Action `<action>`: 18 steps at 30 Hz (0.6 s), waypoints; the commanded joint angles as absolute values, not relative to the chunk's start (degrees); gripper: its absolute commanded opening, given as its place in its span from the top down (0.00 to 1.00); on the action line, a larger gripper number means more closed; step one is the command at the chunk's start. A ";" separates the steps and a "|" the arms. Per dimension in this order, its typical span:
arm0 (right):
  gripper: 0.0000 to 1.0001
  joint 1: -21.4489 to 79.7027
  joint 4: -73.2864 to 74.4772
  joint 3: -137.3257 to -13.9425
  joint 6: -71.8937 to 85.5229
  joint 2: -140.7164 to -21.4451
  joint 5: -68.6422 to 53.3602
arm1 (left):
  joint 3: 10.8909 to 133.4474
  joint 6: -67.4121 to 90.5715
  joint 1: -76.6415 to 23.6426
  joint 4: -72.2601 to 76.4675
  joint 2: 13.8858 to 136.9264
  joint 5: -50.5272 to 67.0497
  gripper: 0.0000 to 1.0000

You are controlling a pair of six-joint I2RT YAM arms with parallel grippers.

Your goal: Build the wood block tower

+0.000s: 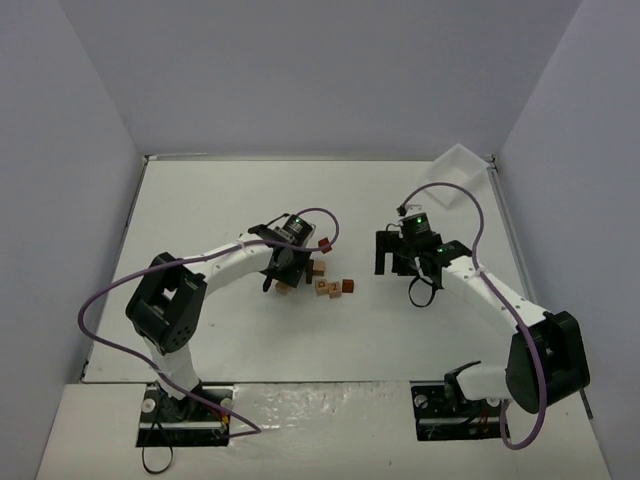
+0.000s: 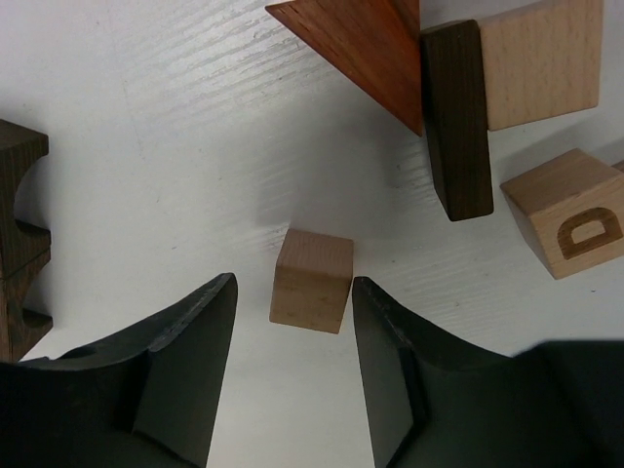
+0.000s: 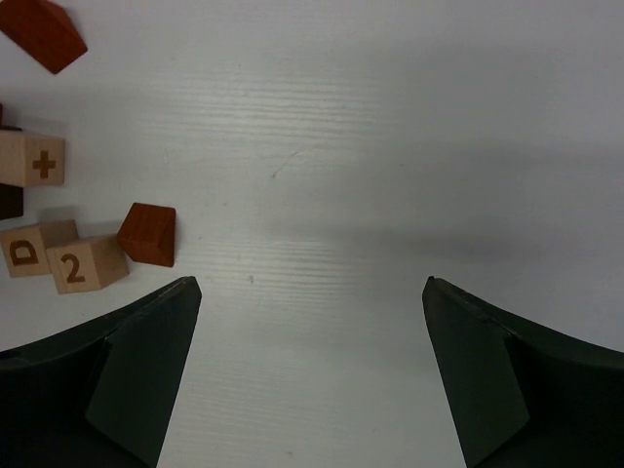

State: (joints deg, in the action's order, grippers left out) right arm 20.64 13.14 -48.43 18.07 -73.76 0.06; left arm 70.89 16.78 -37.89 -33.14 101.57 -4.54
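Risk, skewed grip: the small pale cube (image 2: 312, 283) sits slightly turned between the fingers of the left gripper (image 2: 291, 341); closing on its corners would likely twist it or squirt it out
Risk, neighbours: the dark brown block (image 2: 458, 117) and the red-brown wedge (image 2: 356, 44) lie near, beyond the cube; a shoved cube could knock them
Risk, right side: the right gripper (image 3: 310, 312) faces the "2" cube (image 3: 86, 263) and the red-brown block (image 3: 148, 234); a low sweep could scatter them
Left arm: reaches to the middle of the table (image 1: 200, 200), wrist pointing down; claw parted, straddling the pale cube, gripping nothing
Right arm: stretched left toward the cluster; claw wide apart, empty
Wood blocks (image 1: 325, 285): clustered mid-table between the grippers, apparently in one layer; no tower visible yet
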 commanded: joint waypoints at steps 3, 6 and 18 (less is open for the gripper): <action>0.07 27.46 6.57 -53.80 20.50 -81.45 2.88 | 72.17 18.22 -37.44 -31.43 95.69 -5.33 0.41; 0.12 28.88 3.90 -56.75 18.19 -85.94 1.71 | 72.25 19.67 -37.15 -31.67 93.52 -5.32 0.38; 0.19 31.98 -4.76 -68.20 3.18 -103.14 -6.94 | 69.10 25.99 -31.36 -36.11 78.80 -6.09 0.37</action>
